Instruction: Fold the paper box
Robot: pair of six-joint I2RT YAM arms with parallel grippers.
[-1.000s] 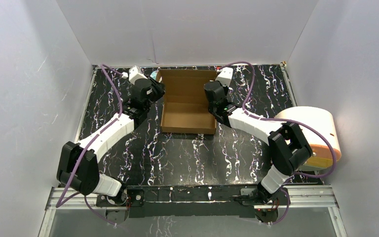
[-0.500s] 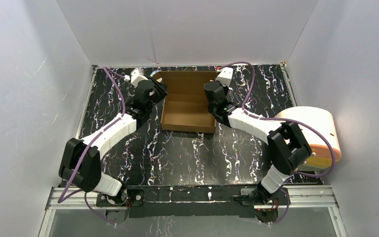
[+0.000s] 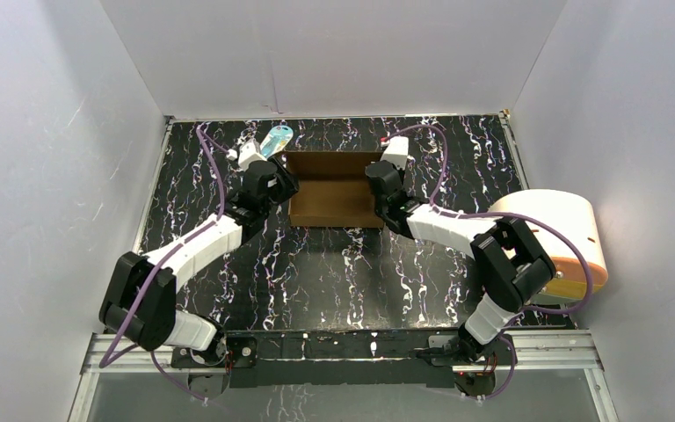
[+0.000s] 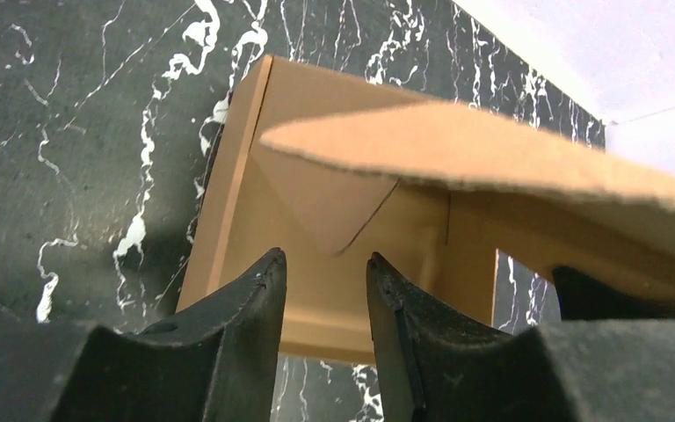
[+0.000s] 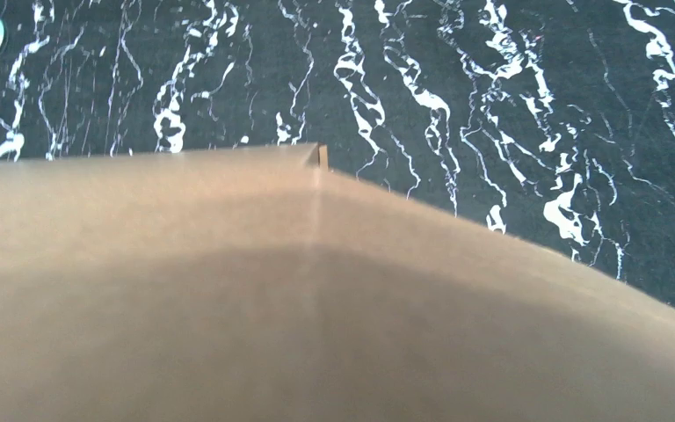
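The lid (image 4: pixel 492 154) is coming down! A second ago the box (image 3: pixel 334 189) was lying open with its floor showing from above; now the lid is hanging low over it and shading the inside. The box is sitting at the far middle of the table (image 3: pixel 334 264), between the arms. The left gripper (image 4: pixel 325 272) is standing at the box's left corner, fingers parted around nothing, wider than before. A blue-and-white item (image 3: pixel 275 139) is now showing clear of that arm. The right gripper (image 3: pixel 380 186) is sitting at the right wall. Cardboard is filling its camera and hiding the fingers, so I cannot tell their state.
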